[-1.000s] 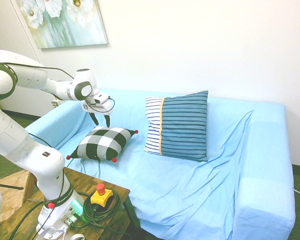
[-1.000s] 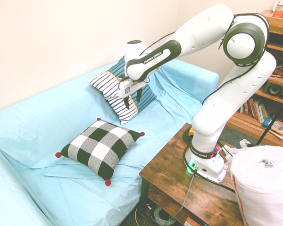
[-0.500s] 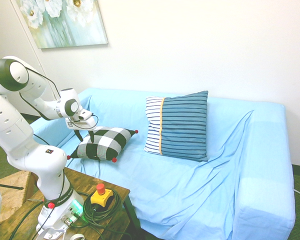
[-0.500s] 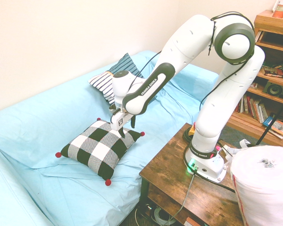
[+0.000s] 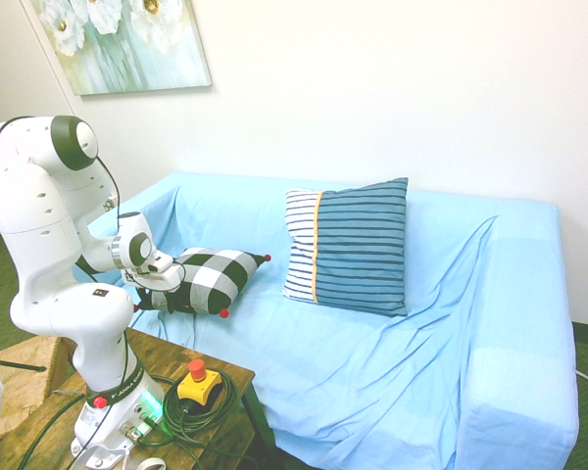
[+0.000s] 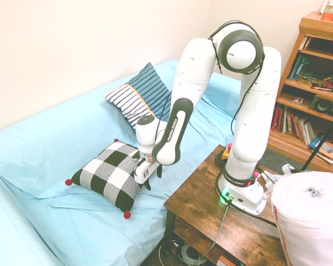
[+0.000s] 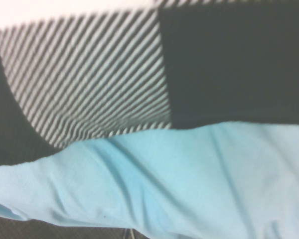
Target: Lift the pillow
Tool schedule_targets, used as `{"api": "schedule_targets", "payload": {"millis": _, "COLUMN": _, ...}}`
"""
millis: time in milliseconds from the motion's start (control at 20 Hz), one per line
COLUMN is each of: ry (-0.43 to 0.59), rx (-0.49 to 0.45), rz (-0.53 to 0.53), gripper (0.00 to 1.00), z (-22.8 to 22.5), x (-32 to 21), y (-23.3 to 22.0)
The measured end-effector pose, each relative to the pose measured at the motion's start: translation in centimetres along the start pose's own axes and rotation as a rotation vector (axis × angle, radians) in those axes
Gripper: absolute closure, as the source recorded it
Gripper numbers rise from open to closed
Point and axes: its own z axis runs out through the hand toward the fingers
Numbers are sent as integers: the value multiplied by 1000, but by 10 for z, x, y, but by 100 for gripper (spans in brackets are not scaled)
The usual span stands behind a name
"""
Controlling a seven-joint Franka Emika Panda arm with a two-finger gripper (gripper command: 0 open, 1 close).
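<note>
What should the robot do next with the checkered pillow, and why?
Probably close the hand on the pillow's near edge, then lift. The hand sits low against that edge, and the pillow lies flat on the blue sofa cover. The hand is still open, not yet gripping.

Striped cushion leans upright on blue sofa.
</note>
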Motion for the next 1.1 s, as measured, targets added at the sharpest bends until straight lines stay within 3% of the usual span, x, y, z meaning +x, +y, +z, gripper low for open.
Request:
{"api": "schedule_targets", "payload": {"millis": 450, "ry": 74, "rx": 31, "rz": 42, "gripper": 0, "z": 55, "x": 16, "y": 3}}
{"api": "schedule_targets", "payload": {"millis": 1100, "ry": 135, "rx": 80, "rz": 42, "gripper": 0, "z": 38, "x": 78, "y": -54}}
